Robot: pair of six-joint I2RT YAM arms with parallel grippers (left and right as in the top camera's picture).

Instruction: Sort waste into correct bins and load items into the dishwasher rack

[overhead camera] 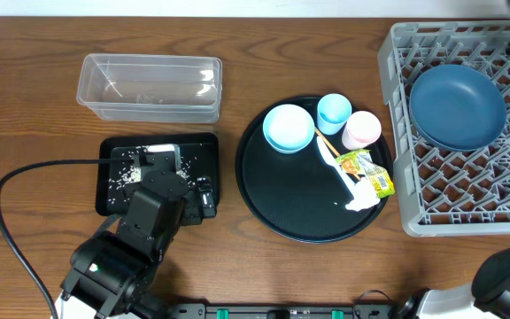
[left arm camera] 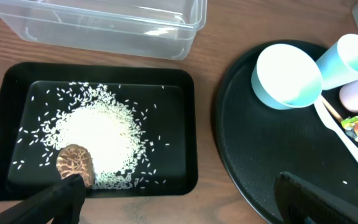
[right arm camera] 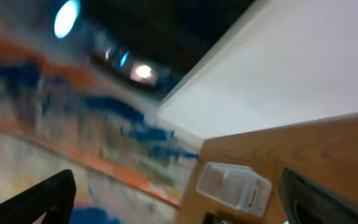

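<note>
The left arm (overhead camera: 135,232) is reaching over the near edge of the shallow black rectangular tray (overhead camera: 200,152). This tray is sitting on the desk (overhead camera: 25,97), just on the near side of the clear plastic tub (overhead camera: 149,84). In the left wrist view the left jaws are standing wide apart with nothing between them. One finger (left arm camera: 51,200) is hanging just beside the small brown food lump (left arm camera: 75,163); whether it is touching cannot be told. The lump is lying at the near left edge of a heap of loose white rice grains (left arm camera: 101,134), which are spreading across the tray floor.

To the right, the round black tray (overhead camera: 282,208) is carrying the pale white-blue bowl (overhead camera: 288,127), the small light-blue cup (overhead camera: 334,112) and the small pink cup (overhead camera: 361,129), all close together along its far side. A thin wooden stick (overhead camera: 325,142) is lying between the bowl and the pink cup. The crumpled yellow-green wrapper (overhead camera: 367,170) is resting on the crumpled white tissue (overhead camera: 361,199) at the tray's right side.

The dishwasher rack (overhead camera: 397,53) is standing at the far right of the desk, and the large blue plate (overhead camera: 457,106) is lying in its far left part.

The right arm (overhead camera: 507,275) is reaching from the near right corner to the far right, its gripper by the far side of the dishwasher rack. Its wrist view is blurred, yet the right jaws are showing at both edges of the picture, spread wide and gripping nothing.
</note>
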